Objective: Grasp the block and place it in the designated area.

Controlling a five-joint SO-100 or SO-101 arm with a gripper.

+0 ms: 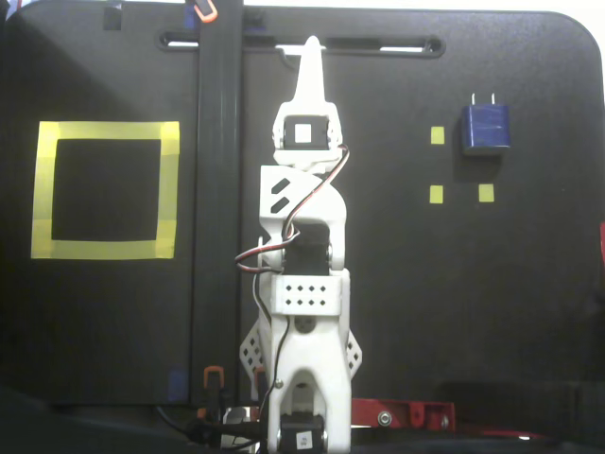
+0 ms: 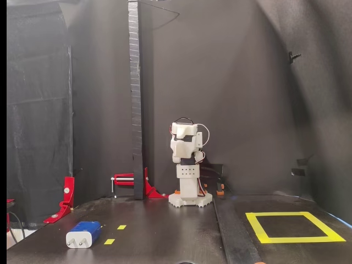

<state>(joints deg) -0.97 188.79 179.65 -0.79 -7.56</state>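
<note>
The block (image 1: 486,128) is lying on the black table (image 1: 473,303), prongs pointing away from the arm, showing no readable writing. The gripper (image 1: 311,52) is pointing well apart from it, fingers seemingly pressed together. The yellow taped square (image 1: 105,189) is sitting on the opposite side.

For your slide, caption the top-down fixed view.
White arm extended mid-table, blue block untouched at right, yellow-taped square empty at left.
</note>
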